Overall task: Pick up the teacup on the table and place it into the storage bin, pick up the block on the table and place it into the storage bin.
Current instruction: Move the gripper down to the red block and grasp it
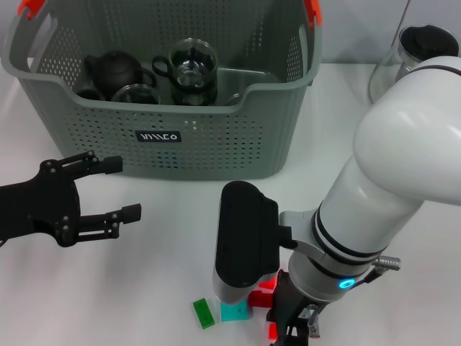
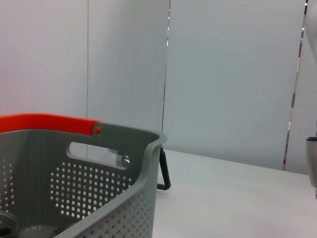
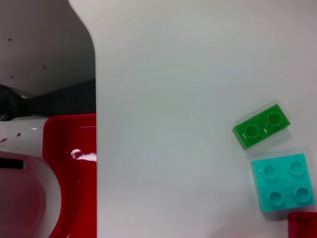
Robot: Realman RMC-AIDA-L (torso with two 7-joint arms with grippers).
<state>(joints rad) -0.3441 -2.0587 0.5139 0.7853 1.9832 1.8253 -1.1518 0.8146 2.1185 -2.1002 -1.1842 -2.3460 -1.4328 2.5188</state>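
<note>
Two blocks, green (image 3: 261,126) and teal (image 3: 283,185), lie on white table (image 3: 173,99).

1. Storage bin (image 1: 216,137) open on top; teapot (image 1: 115,71) + glass cups (image 1: 191,65) fill the left/centre floor, right part bare.
2. Bare counter (image 1: 158,238) betw. bin front & blocks.
3. Right arm (image 1: 389,209) hangs over the red block (image 1: 258,297); green block (image 1: 204,313) & teal block (image 1: 234,312) lie just beside it.
4. Left claw (image 1: 115,189), fingers spread, sits near bin's front left.
</note>
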